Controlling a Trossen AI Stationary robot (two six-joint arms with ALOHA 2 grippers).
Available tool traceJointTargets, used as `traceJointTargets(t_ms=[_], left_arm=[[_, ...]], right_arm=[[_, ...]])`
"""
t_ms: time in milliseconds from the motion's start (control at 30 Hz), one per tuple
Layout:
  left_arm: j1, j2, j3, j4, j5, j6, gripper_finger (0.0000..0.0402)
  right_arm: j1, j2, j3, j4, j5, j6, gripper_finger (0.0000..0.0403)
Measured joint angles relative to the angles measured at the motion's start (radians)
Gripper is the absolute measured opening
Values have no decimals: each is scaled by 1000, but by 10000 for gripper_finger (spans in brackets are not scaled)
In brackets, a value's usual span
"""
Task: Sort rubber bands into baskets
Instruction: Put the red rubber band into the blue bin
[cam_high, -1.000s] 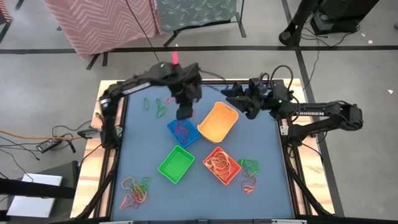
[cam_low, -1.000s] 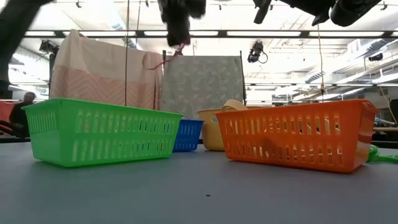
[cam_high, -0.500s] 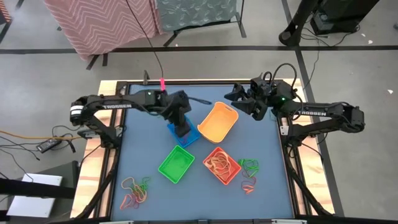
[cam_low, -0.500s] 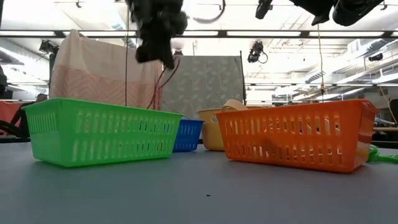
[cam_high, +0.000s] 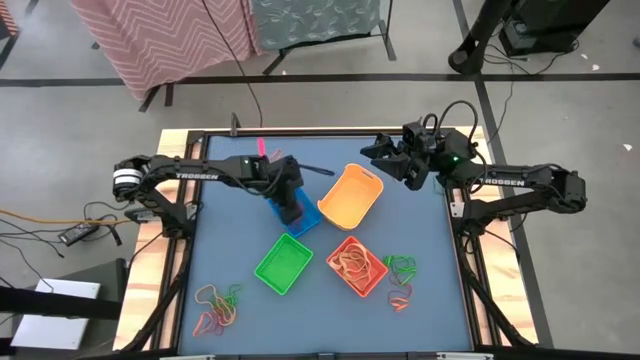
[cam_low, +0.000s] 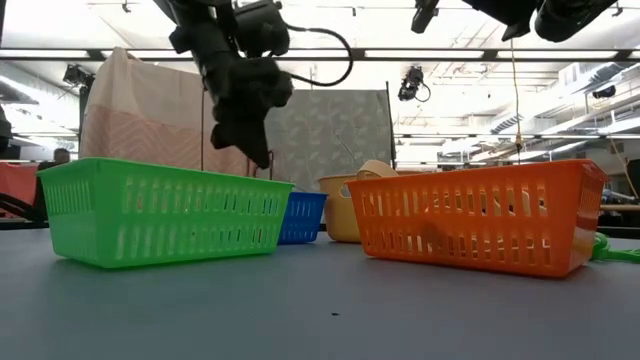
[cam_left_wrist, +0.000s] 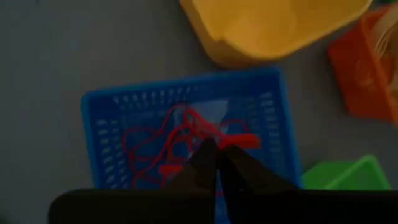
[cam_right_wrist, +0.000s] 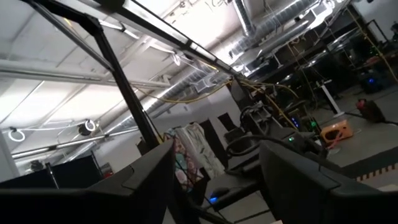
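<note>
Red rubber bands (cam_left_wrist: 180, 134) (tangled) — blue basket (cam_left_wrist: 99, 118).

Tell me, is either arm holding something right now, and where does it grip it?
The left tool, over the blue basket, pinches a red band at one end of its loop. The right tool is open and holds nothing.

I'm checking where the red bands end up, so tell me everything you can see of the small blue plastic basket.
The small blue rectangular plastic basket has rounded corners and slotted walls and floor. It sits flat on the dark table, near the middle, between the yellow basket and the green basket, close to both. Inside lies a tangle of thin red rubber bands. The left gripper hangs directly above it, fingers close together over the bands; whether it holds one cannot be told.
</note>
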Motion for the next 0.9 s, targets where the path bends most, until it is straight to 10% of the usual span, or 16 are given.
traceJointTargets(t_ms=[467, 667, 900], left_arm=[[34, 0, 103, -144, 129, 46, 248], [78, -73, 262, -176, 132, 122, 285], [90, -313, 154, 100, 35, 61, 286]], right_arm=[[0, 0, 0, 1, 89, -32, 246], [8, 0, 0, -6, 93, 23, 246], [31, -14, 116, -545, 1, -38, 245]])
